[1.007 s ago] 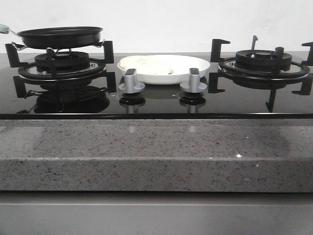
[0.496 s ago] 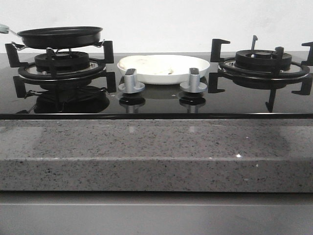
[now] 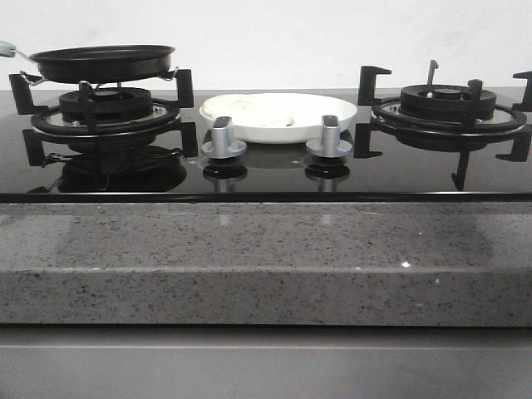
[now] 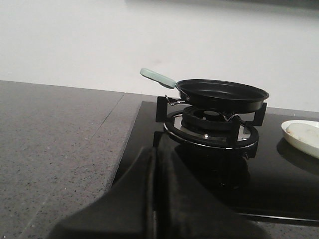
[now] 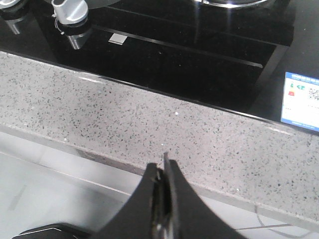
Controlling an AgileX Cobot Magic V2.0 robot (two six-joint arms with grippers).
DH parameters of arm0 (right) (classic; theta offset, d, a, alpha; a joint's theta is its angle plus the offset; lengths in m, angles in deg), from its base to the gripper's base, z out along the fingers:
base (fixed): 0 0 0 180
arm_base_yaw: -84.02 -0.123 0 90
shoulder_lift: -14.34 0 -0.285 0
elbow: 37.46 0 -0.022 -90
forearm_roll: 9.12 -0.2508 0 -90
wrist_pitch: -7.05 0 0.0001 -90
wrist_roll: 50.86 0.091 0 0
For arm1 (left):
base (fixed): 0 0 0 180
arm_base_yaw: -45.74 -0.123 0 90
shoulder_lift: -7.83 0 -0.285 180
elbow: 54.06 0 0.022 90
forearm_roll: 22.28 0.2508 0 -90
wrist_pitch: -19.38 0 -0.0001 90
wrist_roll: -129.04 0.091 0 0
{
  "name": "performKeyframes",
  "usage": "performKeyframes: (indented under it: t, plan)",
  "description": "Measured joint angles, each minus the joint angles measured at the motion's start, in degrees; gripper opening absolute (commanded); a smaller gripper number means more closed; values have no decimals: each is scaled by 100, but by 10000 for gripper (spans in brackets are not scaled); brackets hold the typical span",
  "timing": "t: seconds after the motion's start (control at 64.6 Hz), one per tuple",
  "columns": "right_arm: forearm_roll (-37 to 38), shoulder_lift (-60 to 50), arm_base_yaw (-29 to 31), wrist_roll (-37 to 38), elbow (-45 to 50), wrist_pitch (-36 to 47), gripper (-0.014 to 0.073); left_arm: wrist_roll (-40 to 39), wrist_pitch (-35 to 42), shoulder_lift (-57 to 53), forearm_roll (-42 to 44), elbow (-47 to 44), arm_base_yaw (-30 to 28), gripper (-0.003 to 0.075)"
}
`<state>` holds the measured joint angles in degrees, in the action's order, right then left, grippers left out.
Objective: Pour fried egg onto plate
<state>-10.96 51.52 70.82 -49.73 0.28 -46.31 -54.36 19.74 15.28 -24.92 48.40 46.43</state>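
The white plate sits on the black glass hob between the two burners, and the pale fried egg lies in it, toward its left side. The plate's edge also shows in the left wrist view. A black frying pan with a light green handle rests on the left burner, showing nothing in it. My left gripper is shut and holds nothing, low by the hob's left edge, short of the pan. My right gripper is shut on nothing over the counter's front edge. Neither arm shows in the front view.
Two silver knobs stand on the glass in front of the plate. The right burner has black pan supports. A grey speckled stone counter runs along the front. A blue and white label sits on the hob's near corner.
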Motion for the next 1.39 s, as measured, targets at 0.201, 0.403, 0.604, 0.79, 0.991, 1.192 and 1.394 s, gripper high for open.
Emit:
performKeyframes:
  t: [0.201,0.403,0.604,0.79,0.991,1.192,1.394]
  plan:
    - [0,0,0,0,0,0,-68,0,0,0,0,0,0,-19]
    - [0,0,0,0,0,0,-68,0,0,0,0,0,0,-19]
    - [184,-70,31,0,28,103,-68,0,0,0,-4,0,0,-19]
    - [330,-697,500,0,770,1333,-68,0,0,0,-4,0,0,-19]
    - [347,-1905,1145,0,2281,2988,-68,0,-36,0,-4,0,0,-19]
    - [297,-2838,1559,0,3367,3800,-68,0,-36,0,-4,0,0,-19]
    - [220,-2999,1666,0,4023,4503,-68,0,-36,0,-4,0,0,-19]
